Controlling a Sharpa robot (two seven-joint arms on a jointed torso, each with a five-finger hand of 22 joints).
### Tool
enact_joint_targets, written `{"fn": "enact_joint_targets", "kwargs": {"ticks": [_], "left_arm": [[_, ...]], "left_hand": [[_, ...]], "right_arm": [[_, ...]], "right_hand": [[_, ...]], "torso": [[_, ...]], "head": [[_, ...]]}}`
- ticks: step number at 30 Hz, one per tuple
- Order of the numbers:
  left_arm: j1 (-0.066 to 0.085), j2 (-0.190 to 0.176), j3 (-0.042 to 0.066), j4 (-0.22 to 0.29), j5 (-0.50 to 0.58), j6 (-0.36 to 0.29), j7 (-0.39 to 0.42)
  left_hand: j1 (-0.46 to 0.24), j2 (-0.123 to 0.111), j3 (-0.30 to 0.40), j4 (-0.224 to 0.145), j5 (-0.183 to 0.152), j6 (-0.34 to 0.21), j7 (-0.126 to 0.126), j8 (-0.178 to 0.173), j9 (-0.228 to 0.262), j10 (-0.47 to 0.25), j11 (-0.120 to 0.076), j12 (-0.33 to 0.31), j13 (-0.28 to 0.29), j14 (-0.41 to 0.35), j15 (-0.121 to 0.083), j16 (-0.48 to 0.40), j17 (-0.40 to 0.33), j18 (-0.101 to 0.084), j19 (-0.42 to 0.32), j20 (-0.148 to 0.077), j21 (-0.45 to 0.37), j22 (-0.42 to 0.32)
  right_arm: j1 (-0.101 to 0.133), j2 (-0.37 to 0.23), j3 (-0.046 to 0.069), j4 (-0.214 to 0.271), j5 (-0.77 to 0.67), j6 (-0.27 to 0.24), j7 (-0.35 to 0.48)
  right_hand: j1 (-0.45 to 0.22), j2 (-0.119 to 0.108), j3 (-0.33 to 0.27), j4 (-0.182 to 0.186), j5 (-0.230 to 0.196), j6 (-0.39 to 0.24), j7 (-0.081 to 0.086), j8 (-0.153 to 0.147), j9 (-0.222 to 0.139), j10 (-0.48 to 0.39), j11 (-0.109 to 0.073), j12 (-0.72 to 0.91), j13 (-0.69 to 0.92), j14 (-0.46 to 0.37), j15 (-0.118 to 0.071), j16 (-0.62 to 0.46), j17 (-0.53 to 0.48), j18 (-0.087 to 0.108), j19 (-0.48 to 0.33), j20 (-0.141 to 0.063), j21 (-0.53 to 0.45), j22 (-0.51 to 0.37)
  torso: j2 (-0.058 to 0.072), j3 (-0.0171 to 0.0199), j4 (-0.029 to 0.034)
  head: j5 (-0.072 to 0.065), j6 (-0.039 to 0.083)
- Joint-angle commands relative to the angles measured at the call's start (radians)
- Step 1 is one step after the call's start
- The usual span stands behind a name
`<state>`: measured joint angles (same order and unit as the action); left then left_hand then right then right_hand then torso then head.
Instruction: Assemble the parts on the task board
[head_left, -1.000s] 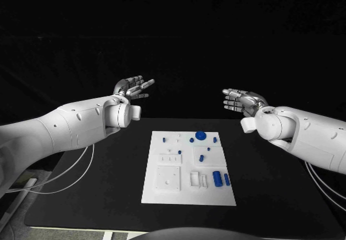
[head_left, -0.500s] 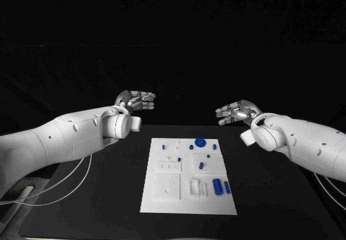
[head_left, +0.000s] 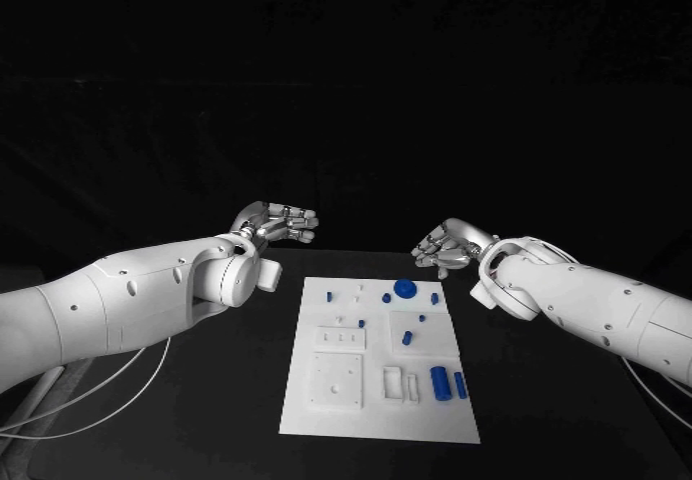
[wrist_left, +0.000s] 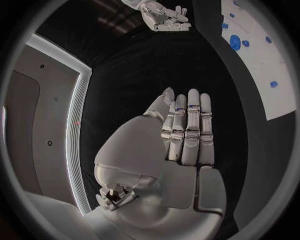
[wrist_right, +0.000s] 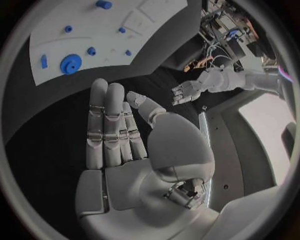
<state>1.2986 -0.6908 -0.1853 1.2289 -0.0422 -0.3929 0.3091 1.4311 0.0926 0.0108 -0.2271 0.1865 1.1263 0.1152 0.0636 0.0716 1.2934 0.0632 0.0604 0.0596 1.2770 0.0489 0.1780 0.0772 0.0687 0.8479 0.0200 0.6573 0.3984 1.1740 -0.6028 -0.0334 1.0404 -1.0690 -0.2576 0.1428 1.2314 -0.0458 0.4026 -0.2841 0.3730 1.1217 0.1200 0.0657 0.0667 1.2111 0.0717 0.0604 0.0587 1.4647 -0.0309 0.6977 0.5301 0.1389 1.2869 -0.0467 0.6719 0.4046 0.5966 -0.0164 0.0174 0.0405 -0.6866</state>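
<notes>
- Since a second ago, my right arm has come down and both arms have drawn inward toward the far end of the task board; the fingers, spread then, look more gathered now. The camera has also tipped up a little.
- Head view: my left robot hand (head_left: 281, 222) hovers above the desk (head_left: 216, 400), beyond the far left corner of the white task board (head_left: 346, 410). My right robot hand (head_left: 444, 247) hovers near the far right corner, close to a round blue part (head_left: 405, 288).
- Head view, parts: smaller blue pegs (head_left: 358, 295) dot the far half of the board. Two blue cylinders (head_left: 438, 379) lie side by side on the near half, by the right edge.
- Left wrist view: my left robot hand (wrist_left: 184, 135) holds nothing; its fingers are straight and lie close together.
- Right wrist view: my right robot hand (wrist_right: 122, 130) also holds nothing, fingers straight and side by side, thumb a little apart. The board (wrist_right: 112, 30) lies beyond the fingertips, the round blue part (wrist_right: 70, 63) closest to them.
- Handling, as my judgement: the parts look like small, rigid, light plastic with smooth sides, likely to slip or roll.
- I would pinch the round part across its rim, and a cylinder across its middle, between thumb and fingertip.
</notes>
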Motion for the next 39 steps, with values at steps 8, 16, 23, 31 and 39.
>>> {"fn": "enact_joint_targets", "kwargs": {"ticks": [8,16,23,31,39], "left_arm": [[0.001,-0.029,0.001,0.089,-0.064,0.039,0.025],[0.002,-0.060,0.001,0.162,-0.078,0.044,0.029],[0.004,-0.076,0.002,0.203,-0.082,0.043,0.029],[0.005,-0.076,0.002,0.213,-0.083,0.045,0.027],[0.005,-0.076,0.004,0.222,-0.083,0.045,0.027]], "left_hand": [[-0.040,0.003,-0.002,-0.029,0.007,-0.025,0.010,0.001,-0.001,-0.051,0.020,-0.002,0.000,-0.008,0.003,0.008,-0.001,0.002,0.009,0.012,-0.015,-0.016],[-0.071,0.003,-0.009,-0.050,0.002,-0.052,0.017,0.001,-0.002,-0.083,0.032,-0.002,0.000,-0.021,0.011,0.002,-0.004,0.003,0.023,0.021,-0.053,-0.050],[-0.076,0.000,-0.012,-0.053,0.001,-0.062,0.019,0.001,-0.002,-0.099,0.037,-0.002,0.000,-0.024,0.016,-0.013,-0.006,0.005,0.037,0.027,-0.083,-0.077],[-0.081,0.001,-0.017,-0.052,-0.002,-0.066,0.020,0.001,-0.002,-0.106,0.039,-0.002,0.000,-0.021,0.017,-0.022,-0.005,0.005,0.053,0.028,-0.103,-0.100],[-0.084,0.002,-0.019,-0.051,-0.002,-0.067,0.020,0.001,-0.002,-0.107,0.039,-0.002,0.000,-0.021,0.018,-0.023,-0.005,0.005,0.056,0.028,-0.108,-0.105]], "right_arm": [[-0.020,0.036,0.000,-0.004,-0.406,-0.094,-0.090],[-0.026,0.059,0.000,-0.010,-0.519,-0.118,-0.138],[-0.029,0.069,-0.001,-0.015,-0.587,-0.151,-0.188],[-0.031,0.079,-0.004,-0.018,-0.628,-0.156,-0.227],[-0.035,0.088,-0.011,-0.028,-0.659,-0.140,-0.239]], "right_hand": [[-0.019,-0.033,0.020,0.005,-0.027,-0.026,0.001,-0.004,-0.002,-0.059,0.013,-0.003,-0.001,0.000,0.011,0.124,0.046,0.026,0.005,0.008,0.084,0.100],[-0.008,-0.050,-0.009,0.005,-0.037,-0.045,0.004,-0.003,-0.002,-0.091,0.021,-0.003,-0.001,-0.012,0.019,0.175,0.002,0.023,0.031,0.013,0.063,0.126],[0.006,-0.060,-0.043,0.006,-0.058,-0.055,0.007,-0.004,-0.002,-0.113,0.026,-0.003,-0.001,-0.018,0.024,0.202,-0.027,0.022,0.043,0.018,0.040,0.146],[0.022,-0.073,-0.038,0.022,-0.108,-0.058,0.008,-0.004,-0.003,-0.120,0.027,-0.003,-0.001,-0.023,0.026,0.226,-0.047,0.022,0.057,0.021,0.013,0.172],[0.018,-0.078,-0.007,0.023,-0.123,-0.048,0.005,-0.004,-0.003,-0.112,0.026,-0.003,-0.001,-0.027,0.027,0.241,-0.067,0.018,0.067,0.021,-0.023,0.233]], "torso": [[0.068,-0.0172,0.0266],[0.104,-0.0258,0.0453],[0.129,-0.0302,0.0553],[0.151,-0.0339,0.0588],[0.169,-0.0363,0.0636]], "head": [[-0.016,0.017],[-0.025,0.033],[-0.030,0.054],[-0.039,0.065],[-0.041,0.071]]}}
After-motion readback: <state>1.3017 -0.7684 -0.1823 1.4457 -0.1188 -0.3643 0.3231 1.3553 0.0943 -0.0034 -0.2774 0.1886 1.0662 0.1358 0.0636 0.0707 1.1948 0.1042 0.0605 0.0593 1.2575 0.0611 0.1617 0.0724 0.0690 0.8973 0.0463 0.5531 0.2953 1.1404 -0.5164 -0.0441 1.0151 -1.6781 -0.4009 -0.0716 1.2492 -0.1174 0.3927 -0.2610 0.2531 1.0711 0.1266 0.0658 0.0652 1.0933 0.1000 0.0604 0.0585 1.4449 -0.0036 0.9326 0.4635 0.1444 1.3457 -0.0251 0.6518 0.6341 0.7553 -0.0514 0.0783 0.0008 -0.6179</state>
